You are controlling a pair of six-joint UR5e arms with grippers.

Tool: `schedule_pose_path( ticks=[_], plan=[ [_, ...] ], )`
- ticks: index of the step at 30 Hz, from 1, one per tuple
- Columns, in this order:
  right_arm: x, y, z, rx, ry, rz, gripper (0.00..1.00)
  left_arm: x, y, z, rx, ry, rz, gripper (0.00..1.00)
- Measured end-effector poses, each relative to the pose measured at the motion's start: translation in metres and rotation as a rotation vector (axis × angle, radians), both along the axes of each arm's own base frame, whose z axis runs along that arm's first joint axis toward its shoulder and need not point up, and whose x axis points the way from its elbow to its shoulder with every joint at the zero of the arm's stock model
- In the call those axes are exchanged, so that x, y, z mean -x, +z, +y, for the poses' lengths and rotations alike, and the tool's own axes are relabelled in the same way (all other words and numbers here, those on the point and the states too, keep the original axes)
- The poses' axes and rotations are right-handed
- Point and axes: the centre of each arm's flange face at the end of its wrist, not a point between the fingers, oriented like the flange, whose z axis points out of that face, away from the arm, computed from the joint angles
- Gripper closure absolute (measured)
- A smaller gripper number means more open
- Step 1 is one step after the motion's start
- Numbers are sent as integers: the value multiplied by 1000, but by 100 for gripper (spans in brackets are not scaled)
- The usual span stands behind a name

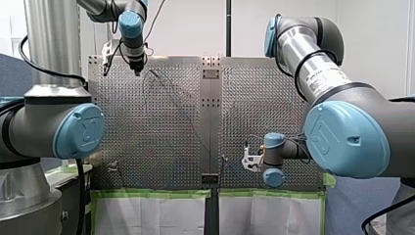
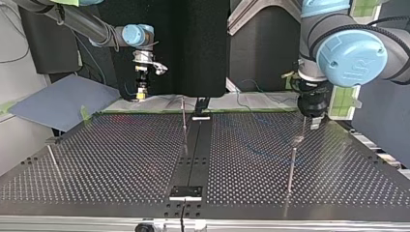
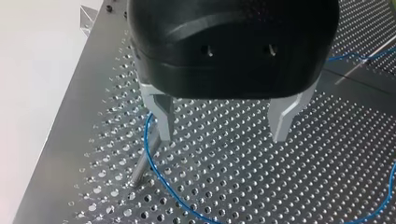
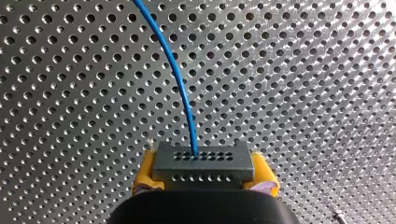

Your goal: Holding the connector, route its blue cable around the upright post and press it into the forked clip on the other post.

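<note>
One connector (image 4: 203, 161) sits pinched — inside my right claw (image 4: 205, 179).

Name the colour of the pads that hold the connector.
Yellow, seen best in the right wrist view, where the pads clamp the grey connector.

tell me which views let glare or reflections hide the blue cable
Right wrist view: blue cable stands out against the table. Front view: table glints bright, cable only a thin dark line. Top view: table dark with sheen, cable faint.
</note>
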Motion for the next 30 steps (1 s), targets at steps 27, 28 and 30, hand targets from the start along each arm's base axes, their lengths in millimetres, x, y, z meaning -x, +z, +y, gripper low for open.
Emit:
schedule_pose_path(
  ticks=[27, 28, 30],
  plan=[
    [0, 0, -1, 2, 0, -1, 100, -8, 6, -26, -56, -176, -82, 0],
    [0, 0, -1, 2, 0, -1, 100, -8, 6, -29, -62, -189, -91, 0],
    [0, 0, -1, 2, 0, -3, 100, -8, 7, -36, -78, -212, -108, 0]
  ],
)
